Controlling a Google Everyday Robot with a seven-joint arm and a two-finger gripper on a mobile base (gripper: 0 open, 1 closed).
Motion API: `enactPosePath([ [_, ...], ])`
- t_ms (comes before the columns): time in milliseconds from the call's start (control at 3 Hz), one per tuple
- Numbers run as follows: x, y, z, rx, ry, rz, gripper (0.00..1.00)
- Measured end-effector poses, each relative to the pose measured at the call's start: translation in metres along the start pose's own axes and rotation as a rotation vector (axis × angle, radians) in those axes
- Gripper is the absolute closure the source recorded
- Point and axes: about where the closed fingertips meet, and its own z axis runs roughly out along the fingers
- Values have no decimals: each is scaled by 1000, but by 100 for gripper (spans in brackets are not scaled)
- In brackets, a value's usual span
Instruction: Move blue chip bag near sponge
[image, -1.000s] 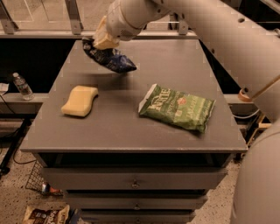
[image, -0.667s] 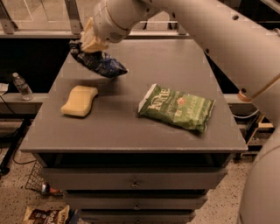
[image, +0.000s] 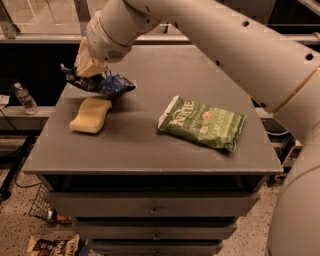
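My gripper (image: 86, 66) is shut on the blue chip bag (image: 102, 83) and holds it just above the table's left side. The dark navy bag hangs tilted, its lower end over the far edge of the sponge. The sponge (image: 90, 115) is pale yellow and lies flat on the grey table (image: 140, 145), directly below and in front of the bag. My arm reaches in from the upper right.
A larger green chip bag (image: 202, 123) lies flat on the right half of the table. A water bottle (image: 24, 98) stands on a ledge to the left. Drawers sit under the table top. A snack bag (image: 50, 246) lies on the floor.
My gripper has carried the blue chip bag to the left and down, from the table's far middle to a spot right over the sponge.
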Motion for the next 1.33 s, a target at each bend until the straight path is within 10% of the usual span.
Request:
enactPosePath([
  [667, 6, 23, 43, -135, -27, 46, 100],
  [1333, 5, 25, 46, -142, -29, 43, 59],
])
